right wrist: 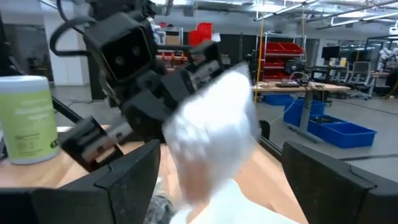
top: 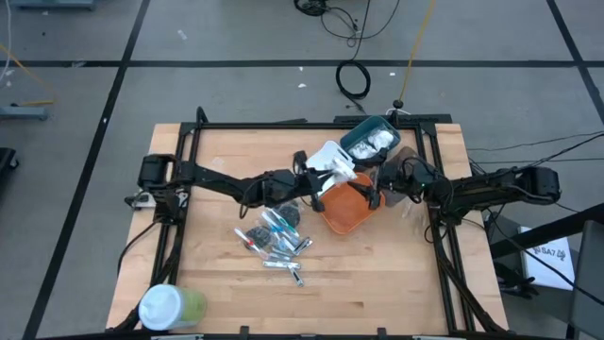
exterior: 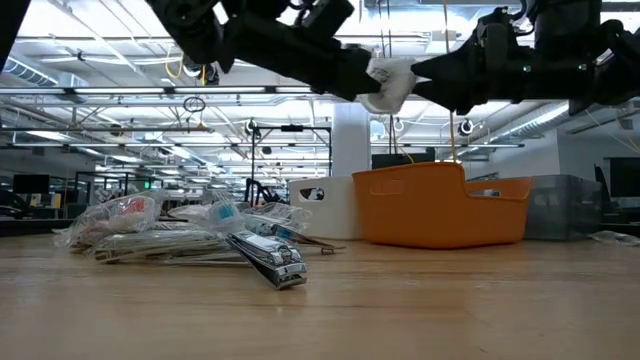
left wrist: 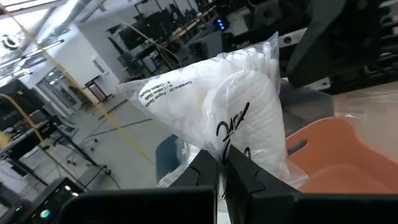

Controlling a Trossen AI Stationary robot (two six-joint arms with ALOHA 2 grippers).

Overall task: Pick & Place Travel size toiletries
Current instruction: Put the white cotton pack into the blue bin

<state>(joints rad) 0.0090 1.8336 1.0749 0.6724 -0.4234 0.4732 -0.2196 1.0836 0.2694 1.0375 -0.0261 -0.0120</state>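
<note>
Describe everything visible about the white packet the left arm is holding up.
The white packet is a clear, crinkly plastic bag stuffed with soft white pads, with small black print along one edge and a black scrawl on its face. The left gripper has its jaws shut on the bag's lower edge, so it stands up from them in the air, clear of the table. In the high view it hangs at the rim of the orange bin, and the right gripper, jaws wide open, faces it closely.

Grey floor (top: 236,38) with dark lines, black cables (top: 353,79) lying loose. Ceiling strip lights (exterior: 90,95), red bins (right wrist: 283,51), blue crates (right wrist: 341,132).
</note>
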